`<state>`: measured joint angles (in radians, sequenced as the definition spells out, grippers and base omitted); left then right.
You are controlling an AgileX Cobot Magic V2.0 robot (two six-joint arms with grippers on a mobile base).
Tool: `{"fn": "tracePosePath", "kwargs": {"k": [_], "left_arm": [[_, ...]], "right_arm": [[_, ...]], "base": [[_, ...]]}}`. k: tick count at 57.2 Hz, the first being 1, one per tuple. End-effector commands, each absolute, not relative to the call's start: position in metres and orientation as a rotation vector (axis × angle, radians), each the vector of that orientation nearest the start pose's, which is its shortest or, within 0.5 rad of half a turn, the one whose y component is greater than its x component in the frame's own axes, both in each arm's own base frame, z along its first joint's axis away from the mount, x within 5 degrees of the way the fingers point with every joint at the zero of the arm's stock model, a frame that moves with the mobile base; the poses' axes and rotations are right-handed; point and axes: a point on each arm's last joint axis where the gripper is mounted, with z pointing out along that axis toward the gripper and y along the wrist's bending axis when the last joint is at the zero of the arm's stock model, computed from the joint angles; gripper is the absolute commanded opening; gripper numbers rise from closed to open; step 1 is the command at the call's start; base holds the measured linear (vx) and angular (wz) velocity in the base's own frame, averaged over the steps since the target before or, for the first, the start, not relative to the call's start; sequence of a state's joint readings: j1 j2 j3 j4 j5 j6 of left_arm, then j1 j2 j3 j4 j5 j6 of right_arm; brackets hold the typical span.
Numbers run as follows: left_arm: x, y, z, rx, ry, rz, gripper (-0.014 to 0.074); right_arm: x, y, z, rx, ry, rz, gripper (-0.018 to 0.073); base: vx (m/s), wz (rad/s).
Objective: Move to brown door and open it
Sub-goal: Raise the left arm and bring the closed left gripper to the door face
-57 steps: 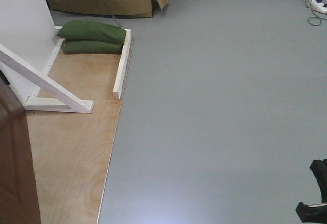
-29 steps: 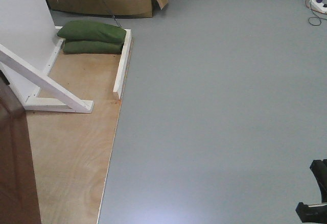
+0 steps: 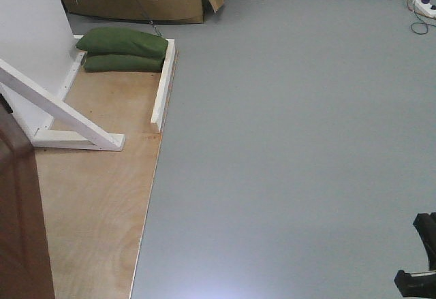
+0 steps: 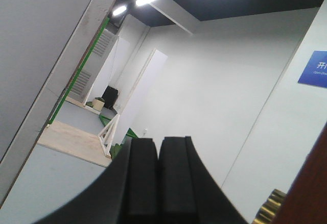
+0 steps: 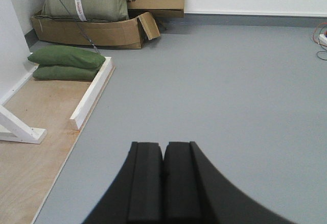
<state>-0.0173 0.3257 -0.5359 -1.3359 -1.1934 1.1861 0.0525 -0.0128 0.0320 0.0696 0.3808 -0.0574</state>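
Nearest the cameras, the left gripper (image 4: 158,150) is seen with its black pads pressed together and nothing between them. The right gripper (image 5: 163,152) is likewise fully closed and empty, and is held over the grey floor (image 5: 230,81).

The brown door (image 3: 20,231) is found at the near left corner of the plywood base (image 3: 102,203), cut off by the left edge of the front view. In the left wrist view a strip of it (image 4: 312,193) is met at the lower right, with a brass fitting (image 4: 271,209) just beside it; the lever itself is not shown. The door stands upright, so its long axis is taken as vertical, and its broad face appears turned towards the open floor on the right.

It is judged heavy and stiff, with a glossy face that would be slippery under the pads. Hold is therefore best taken on the brass lever rather than on the panel or its edge.

Farther back along the base a white brace (image 3: 61,112) is fixed. Green sandbags (image 3: 122,47) are laid at the far edge, with a cardboard box (image 3: 136,5) beyond.
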Motion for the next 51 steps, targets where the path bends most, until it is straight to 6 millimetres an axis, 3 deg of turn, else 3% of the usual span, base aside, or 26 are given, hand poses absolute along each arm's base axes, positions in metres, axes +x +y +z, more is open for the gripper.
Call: {"fn": "tracePosePath", "kwargs": {"k": [1,15,51], "left_arm": [[0.012,0.08,0.39,-0.948,0.76,0.592,-0.0003],[0.034,0.078,0.4,-0.913,0.825,0.574,-0.0003],[0.064,0.066,0.399,-0.731,0.996,0.437,-0.0003]], "right_arm": [[0.054,0.005,0.175,-0.065,1.803,0.054,0.0],[0.054,0.005,0.175,-0.065,1.8,0.054,0.0],[0.054,0.005,0.175,-0.065,1.8,0.054,0.0]], "base": [[0.0,0.0],[0.0,0.0],[0.0,0.0]]}}
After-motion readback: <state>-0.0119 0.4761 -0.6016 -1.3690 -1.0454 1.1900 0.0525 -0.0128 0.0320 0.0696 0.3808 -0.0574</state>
